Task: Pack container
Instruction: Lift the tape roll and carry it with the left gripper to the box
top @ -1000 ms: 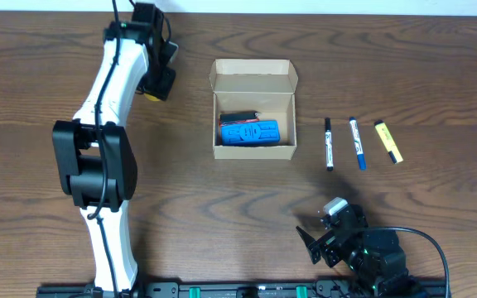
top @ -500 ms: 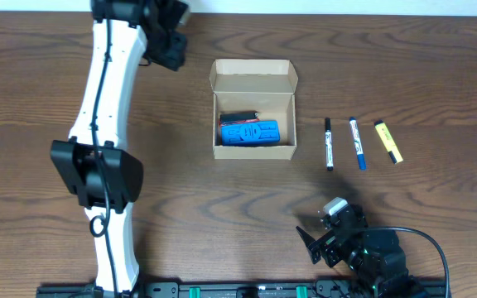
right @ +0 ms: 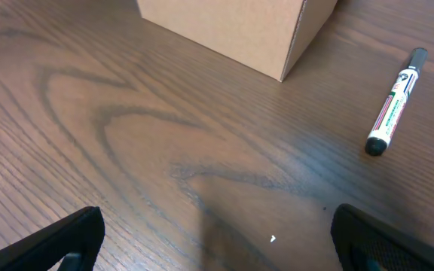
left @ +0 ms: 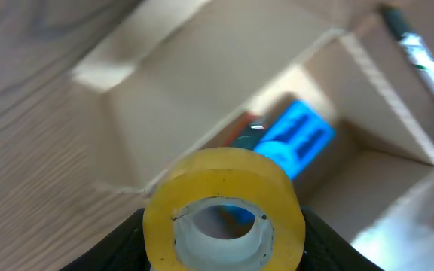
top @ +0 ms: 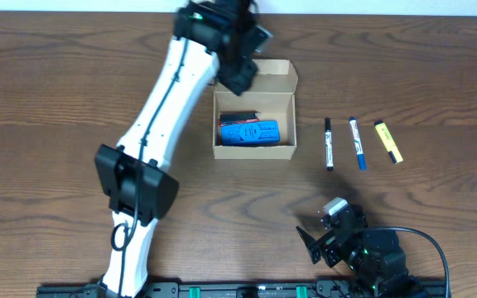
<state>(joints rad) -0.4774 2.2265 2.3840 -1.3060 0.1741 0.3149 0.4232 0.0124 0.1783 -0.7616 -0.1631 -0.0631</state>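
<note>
Spanning every view, the wooden table [top: 404,66] carries all that follows. Stretched far out across it, the left arm [top: 168,91] ends above the rear left corner of the box [top: 255,152], whose hinged flap stands open behind it. The left gripper [left: 224,242] is clamped on a yellow tape roll [left: 224,177]. The roll sits between its two fingers, its hole facing the wrist camera. Seen from that gripper, the open box lies just below and ahead, and its flap shows to the upper left. A blue item [top: 248,132] lies on the box floor below the gripper, with something dark and red just behind it; what that is cannot be told.

The right gripper [top: 325,236] rests low over the table, well apart from the box, with its jaws spread wide and nothing between them. Ahead of it stands one closed corner of the box. Ahead and to its right lie a black marker [top: 329,143], a blue marker [top: 356,142] and a yellow highlighter [top: 388,141], side by side without touching.
</note>
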